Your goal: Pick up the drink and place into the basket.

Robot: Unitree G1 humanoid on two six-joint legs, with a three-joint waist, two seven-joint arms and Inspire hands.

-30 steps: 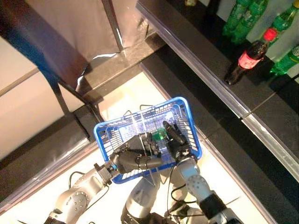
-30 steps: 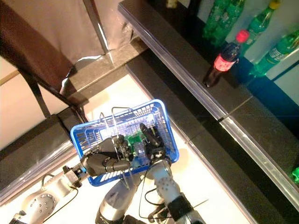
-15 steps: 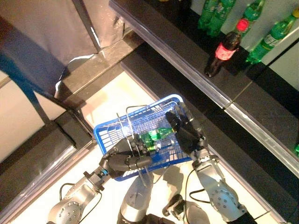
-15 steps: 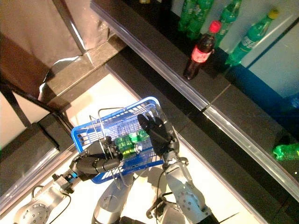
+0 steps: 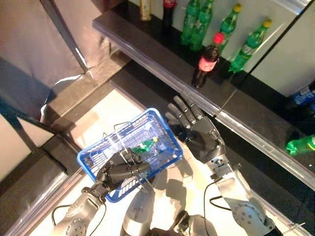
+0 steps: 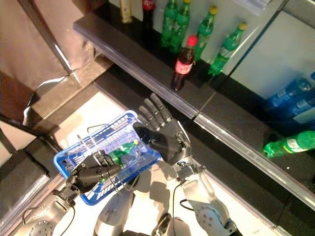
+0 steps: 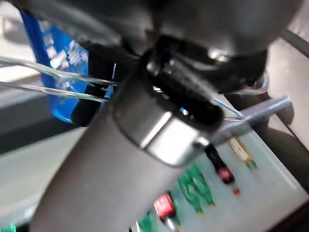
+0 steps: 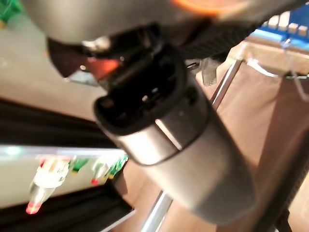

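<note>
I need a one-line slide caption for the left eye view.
Left hand holds the blue basket with a green bottle inside; right hand open beside it.

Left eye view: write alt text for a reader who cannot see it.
A green drink bottle lies inside a blue basket whose wire handle the left hand grips. The right hand is raised beside the basket, fingers spread and empty. Behind, more bottles stand on a dark shelf.

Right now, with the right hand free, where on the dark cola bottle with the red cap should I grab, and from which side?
Wrap the cola bottle around its body, below the red cap, coming from the shelf's open front edge. It stands upright nearest that edge, with green bottles close behind it and nothing in front. The right hand is open, while the left hand holds the basket.
</note>
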